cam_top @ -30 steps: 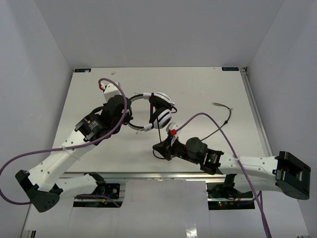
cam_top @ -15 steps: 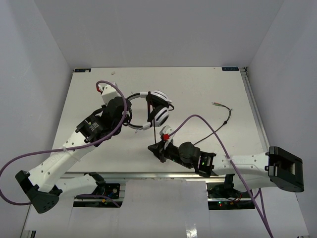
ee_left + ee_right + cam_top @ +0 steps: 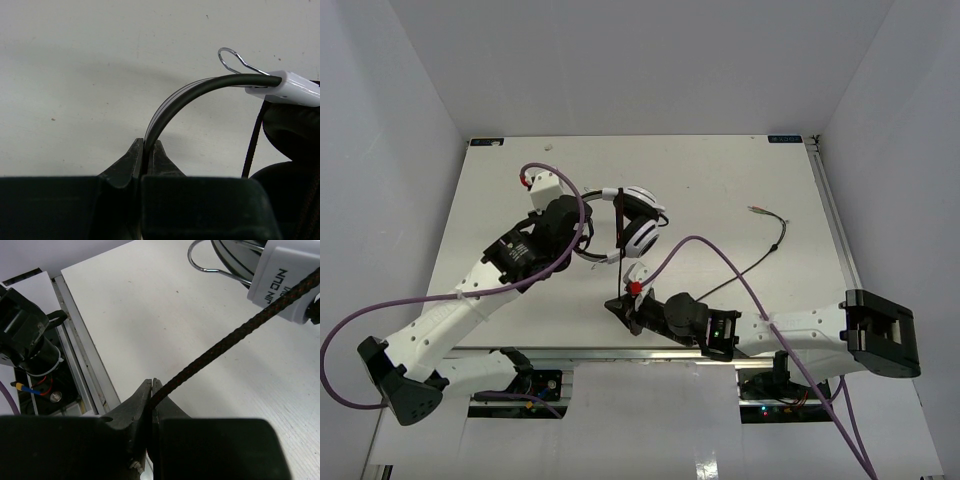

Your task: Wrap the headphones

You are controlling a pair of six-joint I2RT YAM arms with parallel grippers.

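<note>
The white headphones (image 3: 640, 228) with black cushions are held off the table at centre. My left gripper (image 3: 583, 232) is shut on the thin headband (image 3: 200, 85), which arcs right to a white slider (image 3: 295, 88) above a black ear cushion (image 3: 295, 127). My right gripper (image 3: 619, 304) is shut on the black cord (image 3: 235, 337) near the table's front edge. The cord (image 3: 620, 250) runs taut from the headphones straight down to it. The white earcup arm (image 3: 287, 275) is at the upper right of the right wrist view. The loose cord end with its jack plug (image 3: 757, 209) lies at right.
Thick purple arm cables (image 3: 720, 245) loop over both arms. The table's front edge and metal rail (image 3: 82, 357) are just beside my right gripper. White walls enclose the table on three sides.
My right gripper has moved left and toward the front edge with the cord in it, drawing it into a straight line. The headphones and left gripper shifted slightly.
</note>
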